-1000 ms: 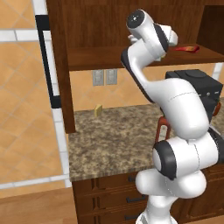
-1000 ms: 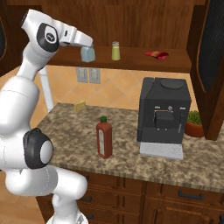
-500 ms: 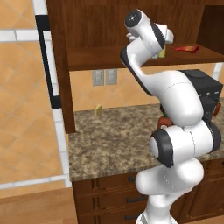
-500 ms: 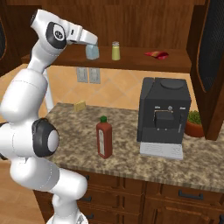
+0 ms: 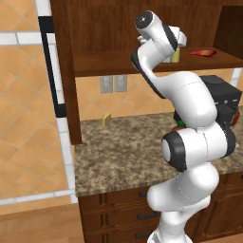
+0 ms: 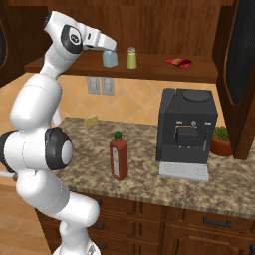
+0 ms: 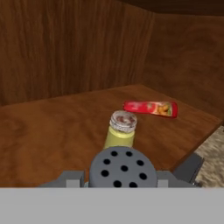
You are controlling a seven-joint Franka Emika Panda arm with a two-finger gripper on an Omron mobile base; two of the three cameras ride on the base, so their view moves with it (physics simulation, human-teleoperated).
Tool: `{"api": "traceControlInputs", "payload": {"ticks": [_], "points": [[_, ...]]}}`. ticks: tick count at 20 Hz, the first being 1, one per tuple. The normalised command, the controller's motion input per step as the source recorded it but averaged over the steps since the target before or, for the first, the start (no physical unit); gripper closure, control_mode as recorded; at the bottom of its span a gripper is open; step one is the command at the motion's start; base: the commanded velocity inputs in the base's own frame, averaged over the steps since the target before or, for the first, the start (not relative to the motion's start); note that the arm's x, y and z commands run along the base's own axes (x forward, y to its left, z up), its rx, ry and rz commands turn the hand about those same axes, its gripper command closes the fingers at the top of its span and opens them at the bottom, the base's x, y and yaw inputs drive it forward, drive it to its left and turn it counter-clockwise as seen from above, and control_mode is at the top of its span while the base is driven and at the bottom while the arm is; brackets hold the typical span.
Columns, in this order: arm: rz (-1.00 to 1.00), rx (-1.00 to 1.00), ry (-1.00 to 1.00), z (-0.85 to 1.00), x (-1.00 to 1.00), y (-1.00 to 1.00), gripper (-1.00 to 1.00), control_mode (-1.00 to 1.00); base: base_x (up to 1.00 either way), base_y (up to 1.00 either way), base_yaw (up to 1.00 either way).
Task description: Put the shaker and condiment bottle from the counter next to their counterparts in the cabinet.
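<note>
Pincer (image 6: 110,52) is seen raised to the level of the cabinet (image 6: 149,20) shelf, closed on the pale blue shaker (image 6: 109,59), which is held at its grey cap. In the hand view that perforated grey cap (image 7: 123,168) is seen from above, gripped between the two fingers. The shaker is carried over the shelf board (image 6: 149,72), just beside the yellow-green shaker (image 6: 131,58) with the silver cap. Whether its base is already touching the board cannot be told from these views.

The smaller red bottle (image 6: 178,62) is observed lying flat on the same shelf, farther along, apart from the yellow-green shaker. Both counterparts are therefore in place and undisturbed.

The tall red condiment bottle (image 6: 118,159) with the green cap is found upright on the granite table (image 6: 149,174), between the arm and the black coffee machine (image 6: 187,132). It has not been touched.

Progress is judged at somewhat under half. The first item has been brought to its destination but is not yet released. Remaining work is judged to be: setting the shaker down beside its counterpart, opening the fingers, withdrawing without knocking the yellow-green shaker, then fetching the bottle from the table and placing it next to the flat red bottle.
</note>
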Motion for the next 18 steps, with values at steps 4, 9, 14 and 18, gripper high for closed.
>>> {"api": "traceControlInputs", "payload": {"ticks": [4, 9, 14, 18], "points": [[0.0, 0.0, 0.0, -0.24, 0.13, 0.0, 1.0, -1.0, 0.0, 0.0, 0.0], [0.0, 0.0, 0.0, 0.0, 0.27, -0.05, 1.0, -1.0, 0.0, 0.0, 0.0], [0.0, 0.0, 0.0, 0.0, 0.26, -0.06, 1.0, -1.0, 0.0, 0.0, 0.0], [0.0, 0.0, 0.0, 0.0, 0.3, -0.05, 1.0, -1.0, 0.0, 0.0, 0.0]]}}
